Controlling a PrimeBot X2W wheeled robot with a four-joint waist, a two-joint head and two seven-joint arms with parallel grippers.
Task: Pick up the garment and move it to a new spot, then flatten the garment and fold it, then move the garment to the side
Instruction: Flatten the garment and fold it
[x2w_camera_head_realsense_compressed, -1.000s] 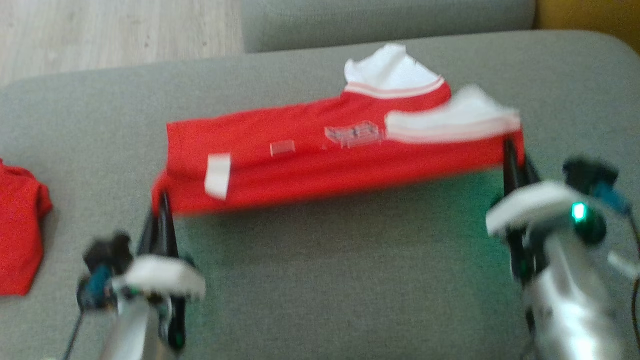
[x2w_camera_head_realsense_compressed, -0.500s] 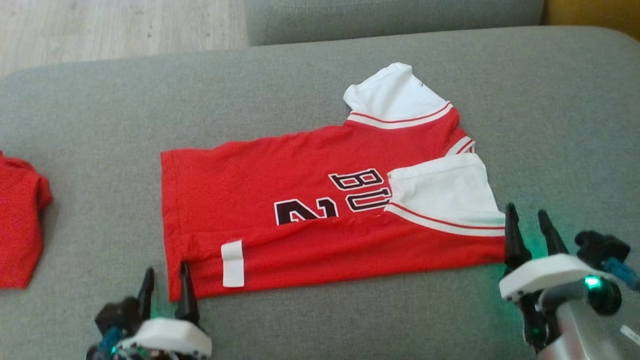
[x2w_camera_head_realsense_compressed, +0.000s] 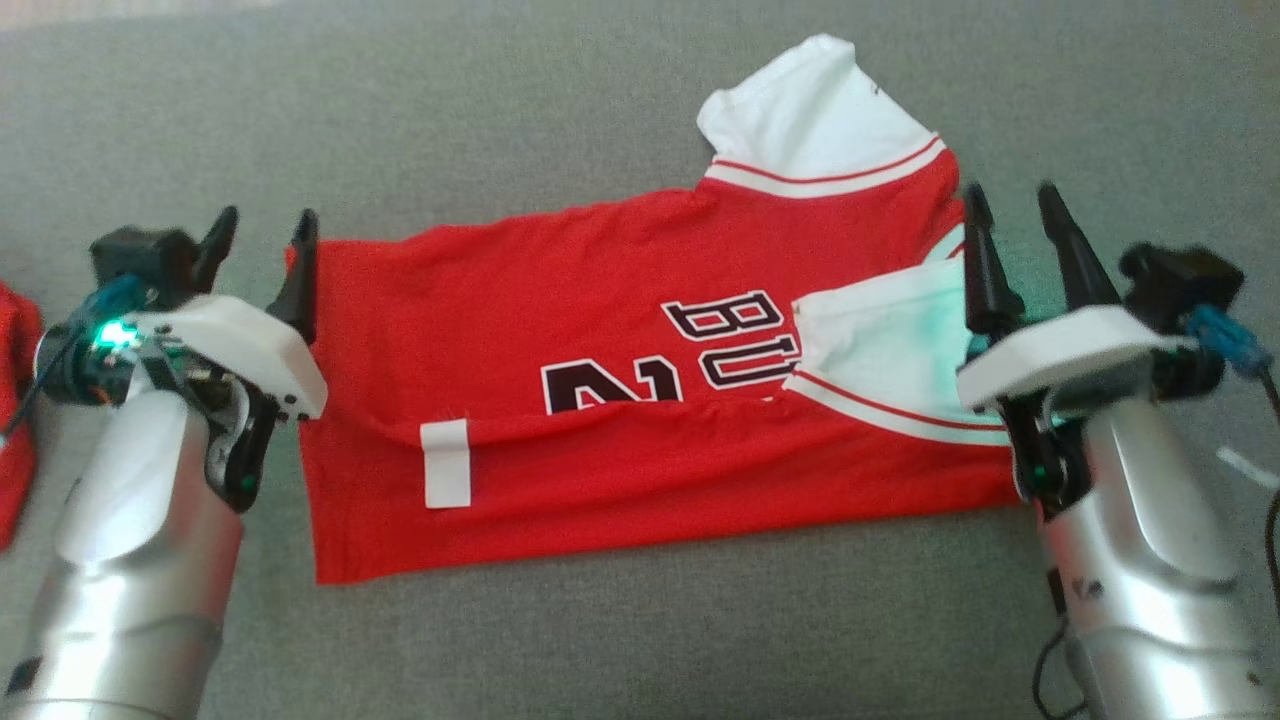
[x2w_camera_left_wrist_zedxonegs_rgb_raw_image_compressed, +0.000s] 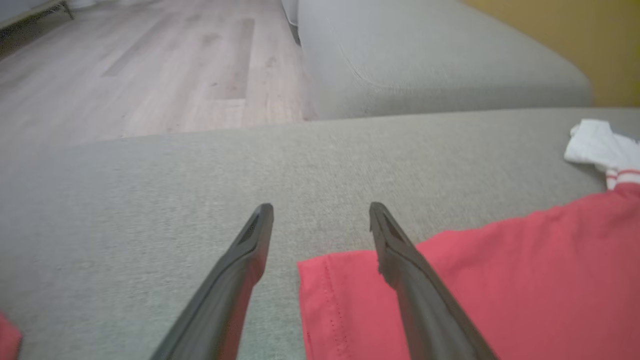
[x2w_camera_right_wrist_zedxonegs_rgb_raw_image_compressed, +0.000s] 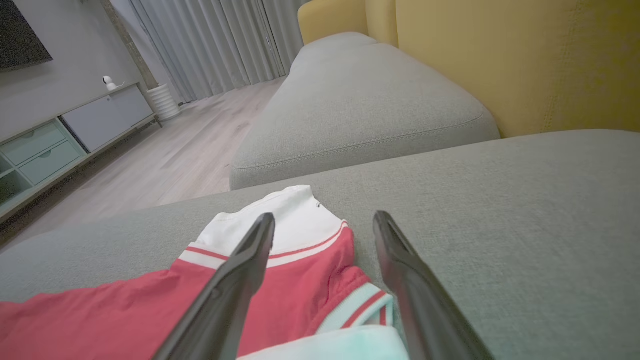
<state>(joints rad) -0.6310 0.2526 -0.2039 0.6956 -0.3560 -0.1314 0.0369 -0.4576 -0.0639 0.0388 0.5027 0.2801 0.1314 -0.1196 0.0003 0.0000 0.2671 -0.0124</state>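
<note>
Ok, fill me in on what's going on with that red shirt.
The robot is folding a red jersey on the grey sofa cushion. It lies flat, near edge folded over, one white sleeve tucked in. Both grippers are open and empty: left gripper at the hem end, right gripper at the collar end.

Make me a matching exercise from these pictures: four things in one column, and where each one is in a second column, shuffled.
Column one:
1. left gripper
2. right gripper
3. far white sleeve
4. other red garment

Column two:
A. at the head view's left edge
B. open, at the sleeve end of the jersey
C. sticking out from the jersey's far side
D. open, at the jersey's hem corner

Pairs: 1-D, 2-B, 3-C, 4-A.
</note>
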